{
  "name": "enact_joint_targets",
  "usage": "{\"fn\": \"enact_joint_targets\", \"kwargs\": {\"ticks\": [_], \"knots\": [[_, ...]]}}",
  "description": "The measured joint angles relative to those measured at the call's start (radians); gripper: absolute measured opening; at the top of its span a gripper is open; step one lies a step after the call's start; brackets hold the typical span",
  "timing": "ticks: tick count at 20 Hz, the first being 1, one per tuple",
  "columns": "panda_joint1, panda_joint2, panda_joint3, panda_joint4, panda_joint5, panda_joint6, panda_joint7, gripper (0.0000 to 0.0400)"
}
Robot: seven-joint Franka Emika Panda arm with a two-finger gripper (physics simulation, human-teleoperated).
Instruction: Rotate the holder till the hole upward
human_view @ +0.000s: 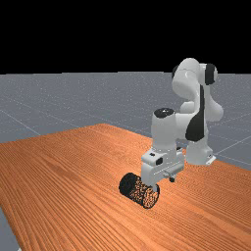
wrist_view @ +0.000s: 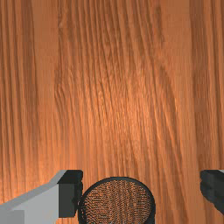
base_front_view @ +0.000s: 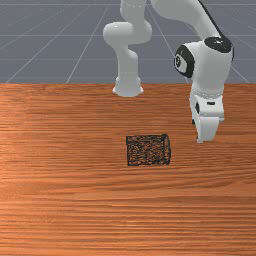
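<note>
"Black fingers (wrist_view: 71, 192) first. State?"

"Wide apart. The gripper (wrist_view: 141, 189) clamps nothing. Wrist view: the near rim (wrist_view: 117, 178) of the holder sits closer to one finger than the other. Front view has a gap from fingertips to rim, so I read no contact."

"Why park off the end?"

"My guess: lined up to take that end across its sides. Spread looks wider than the barrel, so it should straddle."

"Holder (base_front_view: 148, 150) pose?"

"Just beyond the fingertips, on the front view's left of the hand. Lying on its side wall on the table (base_front_view: 75, 200), axis running away from the gripper. Hence the rotate."

"Which end is the hole?"

"Can't tell. Mesh shows through at both ends. Settle that before picking a turn direction."

"Risk?"

"Round wall, may roll if one finger nudges it first. I'd centre, lower, then close gently. Thin mesh could snag too."

"Further out?"

"Arm base (base_front_view: 127, 86), well apart from the hand, beyond the holder in the front view."
</note>
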Motion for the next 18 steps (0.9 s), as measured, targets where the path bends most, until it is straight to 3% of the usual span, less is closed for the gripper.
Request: {"fn": "enact_joint_targets", "kwargs": {"ticks": [4,5,6,7,10,12,14,15,16,17,18], "knots": [[-0.005,0.145,0.006,0.079,0.008,0.008,-0.011,0.04],[-0.001,0.145,0.001,0.031,-0.001,0.086,-0.006,0.04],[0.038,0.139,-0.042,-0.011,-0.057,0.159,0.05,0.04],[0.034,0.139,-0.041,-0.021,-0.056,0.164,0.043,0.04],[0.15,0.235,-0.153,0.136,-0.197,-0.044,0.168,0.04],[0.215,0.355,-0.222,0.361,-0.274,-0.263,0.176,0.04],[0.247,0.376,-0.241,0.397,-0.301,-0.295,0.209,0.04],[0.132,0.191,-0.105,0.053,-0.146,0.082,0.151,0.04],[0.267,0.379,-0.245,0.369,-0.309,-0.265,0.253,0.04],[0.168,0.226,-0.133,0.088,-0.185,0.052,0.192,0.04],[0.189,0.249,-0.149,0.11,-0.206,0.032,0.215,0.04]]}}
